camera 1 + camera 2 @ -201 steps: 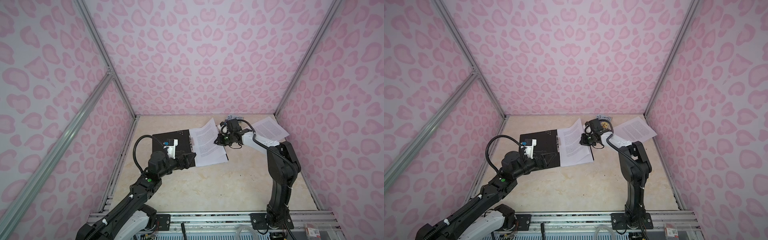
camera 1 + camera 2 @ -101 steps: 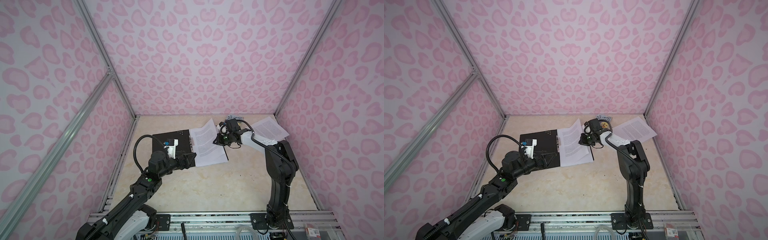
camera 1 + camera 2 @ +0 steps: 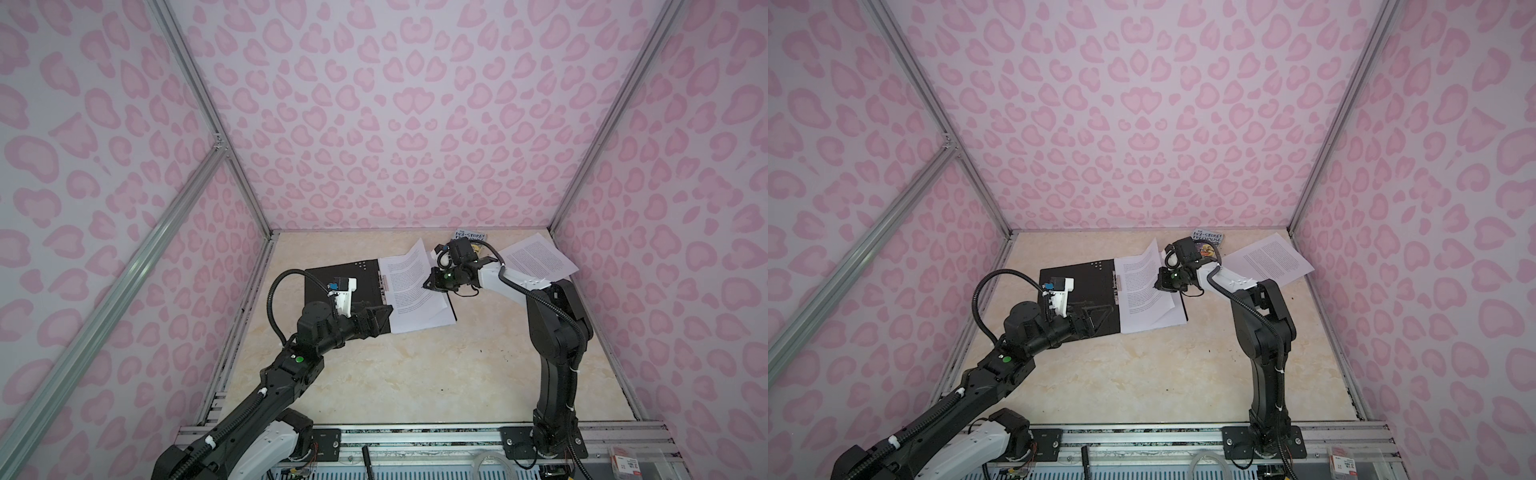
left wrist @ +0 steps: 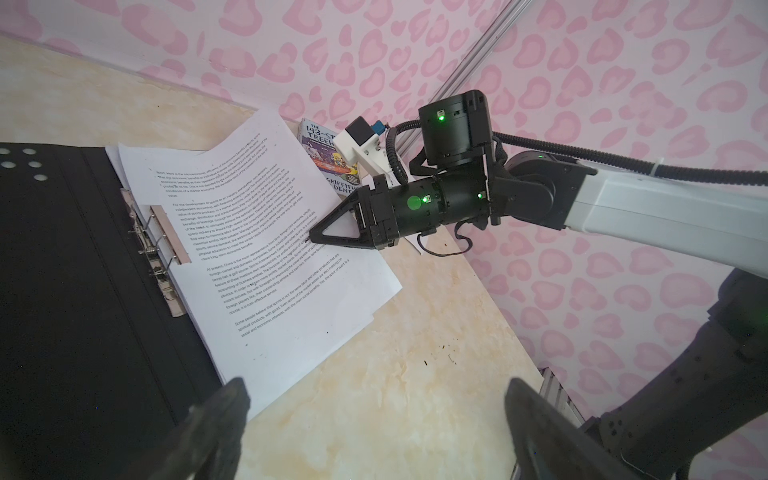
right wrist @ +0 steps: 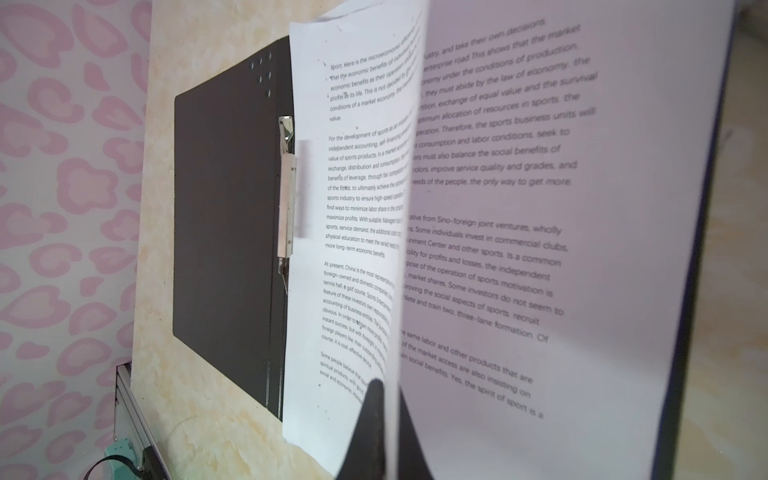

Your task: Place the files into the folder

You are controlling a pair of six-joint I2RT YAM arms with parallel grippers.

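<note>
Right wrist view catches a page pinched over the open folder

Marbled surface [image 3: 415, 374] carries everything. Just ahead of the left pincer [image 3: 380, 318] the folder [image 3: 368, 276] lies open, black inside up, likely so pages can go in flat. Its blue outside faces down, apart from a thin edge in the right wrist view. The files [image 3: 419, 307] sit stacked on the half under the right pincer [image 3: 427, 286], beside the spine clip [image 4: 160, 245]. One more loose sheet [image 3: 536, 259] lies well to the right of that pincer, partly under the right arm [image 3: 511, 282], so the task looks unfinished. The book [image 3: 469, 237] is just behind the pincer, mostly masked by that arm.

The right pincer is closed on the top sheet [image 4: 249, 216] near its outer edge and holds part of it raised off the stack, probably to square it against the spine. The left pincer gapes wide and holds nothing, one jaw over the cover and one over bare surface, seemingly ready to steady the folder.

How many pages the stack holds, and whether the clip presses them, I cannot tell.
</note>
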